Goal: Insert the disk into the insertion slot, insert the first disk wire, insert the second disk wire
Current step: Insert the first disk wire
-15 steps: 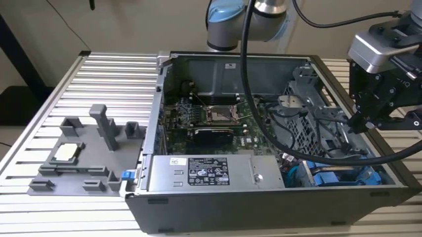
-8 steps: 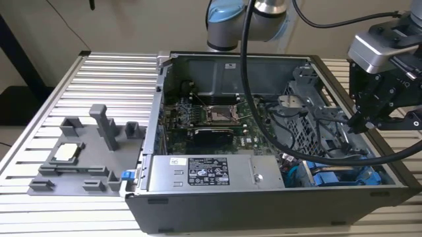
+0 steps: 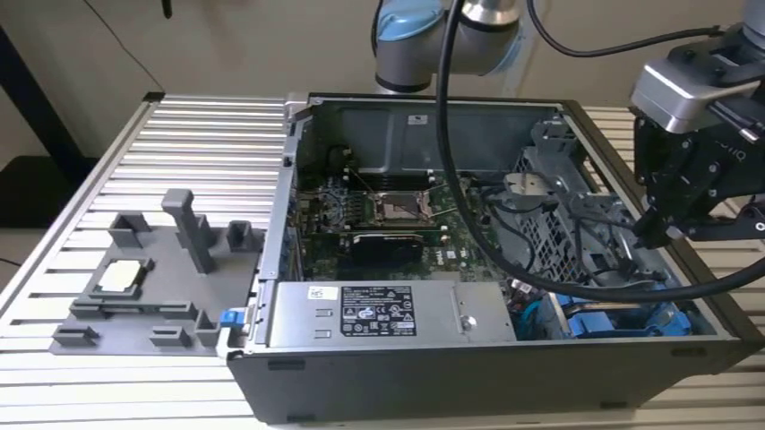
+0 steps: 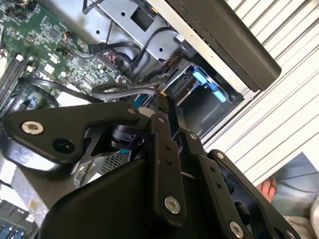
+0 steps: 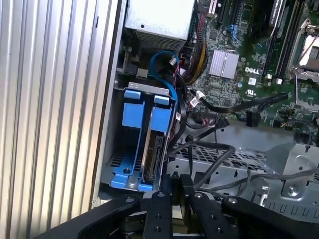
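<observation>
My fingers (image 5: 162, 196) look pressed close together above the open computer case (image 3: 395, 381), over its corner bay. A black cable (image 4: 122, 90) runs right up to their tips, and I cannot tell whether they pinch it. The disk (image 5: 152, 152) stands on edge in its blue carrier inside that corner bay of the case, amid loose wires.

- My arm joint (image 3: 413, 36) is a silver-grey cylinder with a pale blue cap.
- A thick black cable (image 3: 445, 116) trails from me.
- My gripper (image 4: 163, 107) is matte black, with flat link bars studded with silver screws (image 4: 172, 204).
- A silver-grey block (image 3: 683, 90) caps my wrist.
</observation>
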`<action>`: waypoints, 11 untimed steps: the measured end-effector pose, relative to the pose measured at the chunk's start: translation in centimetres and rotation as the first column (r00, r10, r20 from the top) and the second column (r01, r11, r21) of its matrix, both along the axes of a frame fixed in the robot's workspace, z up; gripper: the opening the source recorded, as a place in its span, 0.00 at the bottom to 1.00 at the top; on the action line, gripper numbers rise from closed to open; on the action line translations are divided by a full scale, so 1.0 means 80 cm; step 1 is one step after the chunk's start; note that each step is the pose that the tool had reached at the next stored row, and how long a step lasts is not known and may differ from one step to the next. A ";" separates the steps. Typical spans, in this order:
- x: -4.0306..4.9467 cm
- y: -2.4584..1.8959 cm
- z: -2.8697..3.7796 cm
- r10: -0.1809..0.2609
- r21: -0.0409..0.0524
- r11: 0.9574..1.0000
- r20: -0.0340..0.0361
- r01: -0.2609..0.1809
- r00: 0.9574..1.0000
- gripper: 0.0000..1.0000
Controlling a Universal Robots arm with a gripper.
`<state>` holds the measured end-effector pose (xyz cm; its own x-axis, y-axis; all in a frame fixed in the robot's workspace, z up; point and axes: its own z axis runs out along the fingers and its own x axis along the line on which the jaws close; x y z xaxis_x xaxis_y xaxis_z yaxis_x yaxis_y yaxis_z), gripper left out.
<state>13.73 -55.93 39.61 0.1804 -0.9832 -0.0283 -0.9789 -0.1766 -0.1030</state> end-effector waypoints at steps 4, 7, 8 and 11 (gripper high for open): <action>0.000 0.0017 -0.0031 -0.005 -0.030 1.000 0.000 0.005 1.000 0.19; 0.000 0.0036 -0.0075 -0.010 -0.038 0.999 0.000 0.010 1.000 0.19; 0.000 0.0042 -0.0085 -0.011 -0.040 0.999 -0.001 0.011 1.000 0.19; 0.006 0.0045 -0.0099 -0.011 -0.040 0.999 -0.026 0.010 1.000 0.19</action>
<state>14.20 -55.57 38.82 0.1694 -0.9855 0.0065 -0.9830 -0.1694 -0.0703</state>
